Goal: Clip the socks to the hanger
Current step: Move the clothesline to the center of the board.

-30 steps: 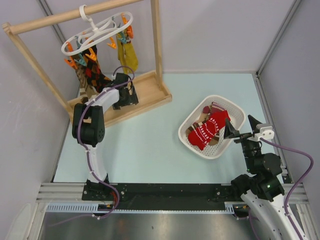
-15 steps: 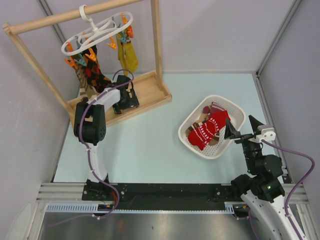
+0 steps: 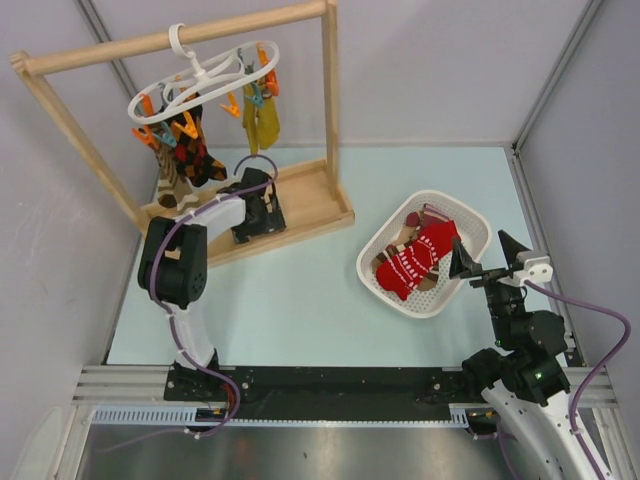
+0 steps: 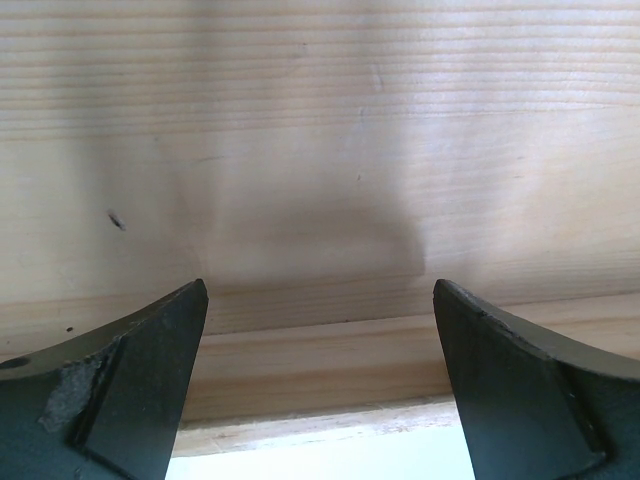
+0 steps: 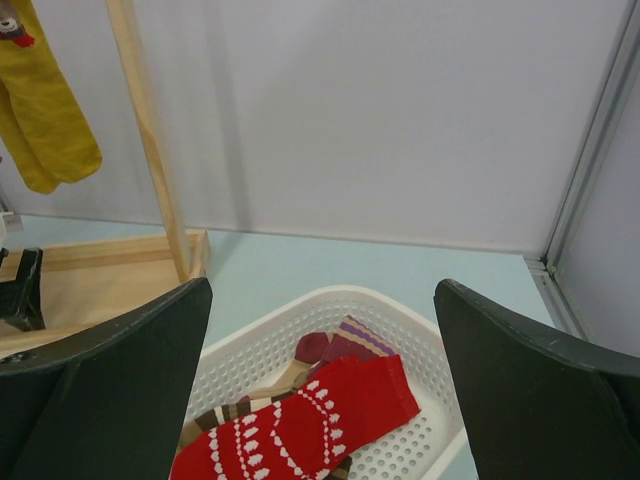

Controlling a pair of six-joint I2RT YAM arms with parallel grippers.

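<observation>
Two hands, both spread wide, holding nothing.

Top view: left hand (image 3: 262, 210) low over wooden frame base (image 3: 310, 195). Hanger (image 3: 205, 80) hooked on rail (image 3: 110, 50) above. Right hand (image 3: 485, 255) at right rim of white basket (image 3: 384, 238). Red sock (image 3: 420, 258) atop brown striped socks (image 3: 392, 252) inside. Narrow tabletop (image 3: 300, 290) stretch separates frame and basket.

Left wrist: base edge, tabletop strip beyond.

Right wrist: basket rim close, red sock low between fingers.

Bright, even (L-wrist cam maybe soft)

Black-and-white jointed arms (image 3: 178, 262), purple cables (image 3: 612, 308), black wedge-shaped claw fingers (image 4: 120, 400)
</observation>
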